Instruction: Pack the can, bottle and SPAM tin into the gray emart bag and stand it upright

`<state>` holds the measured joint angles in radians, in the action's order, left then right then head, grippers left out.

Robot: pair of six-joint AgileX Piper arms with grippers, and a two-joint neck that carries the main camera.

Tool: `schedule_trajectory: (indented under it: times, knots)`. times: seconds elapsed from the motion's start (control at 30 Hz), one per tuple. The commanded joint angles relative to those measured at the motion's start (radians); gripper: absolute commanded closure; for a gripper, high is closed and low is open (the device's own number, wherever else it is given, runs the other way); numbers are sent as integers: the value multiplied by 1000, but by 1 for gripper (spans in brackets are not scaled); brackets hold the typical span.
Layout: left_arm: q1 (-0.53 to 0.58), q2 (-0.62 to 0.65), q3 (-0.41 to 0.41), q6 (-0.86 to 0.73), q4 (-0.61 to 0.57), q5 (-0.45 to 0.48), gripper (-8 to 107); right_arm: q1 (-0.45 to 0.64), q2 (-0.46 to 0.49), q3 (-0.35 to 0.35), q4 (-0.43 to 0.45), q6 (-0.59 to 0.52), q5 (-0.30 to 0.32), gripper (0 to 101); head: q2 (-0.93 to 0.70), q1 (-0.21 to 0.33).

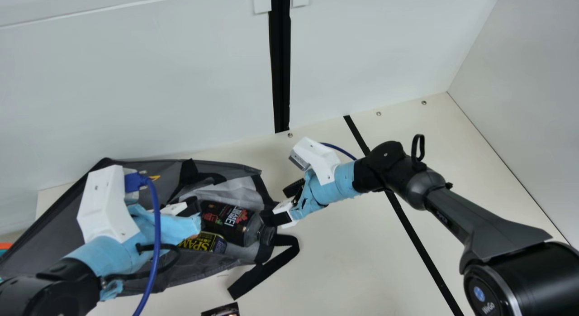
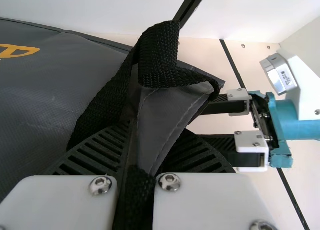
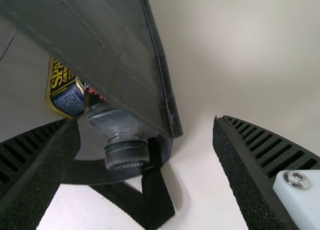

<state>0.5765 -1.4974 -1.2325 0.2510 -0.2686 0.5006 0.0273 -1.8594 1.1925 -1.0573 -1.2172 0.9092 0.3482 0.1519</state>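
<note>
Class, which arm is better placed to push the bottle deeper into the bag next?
Likely right: the right gripper is open near the bottle's cap, while the left gripper is shut on the bag.

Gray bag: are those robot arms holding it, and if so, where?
The left gripper pinches the gray bag by the edge of its mouth, at the black strap. The right gripper is open near the mouth, holding nothing.

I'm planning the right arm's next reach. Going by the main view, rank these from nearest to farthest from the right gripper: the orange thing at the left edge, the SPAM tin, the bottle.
From the right gripper:
1. Bottle: in the bag, cap end toward the gripper.
2. SPAM tin: beside the bottle, also in the bag.
3. Orange thing: far left, beyond the bag.
</note>
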Motion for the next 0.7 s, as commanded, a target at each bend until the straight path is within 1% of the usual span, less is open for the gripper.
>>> schedule_trajectory:
  times: [0.0, 0.67]
  knots:
    - [0, 0, 0, 0, 0, 0, 107, -5, -15, 5, -5, 0, -2, 6, 1, 23]
    - [0, 0, 0, 0, 0, 0, 107, -62, -152, 92, -68, 20, -38, 6, 1, 23]
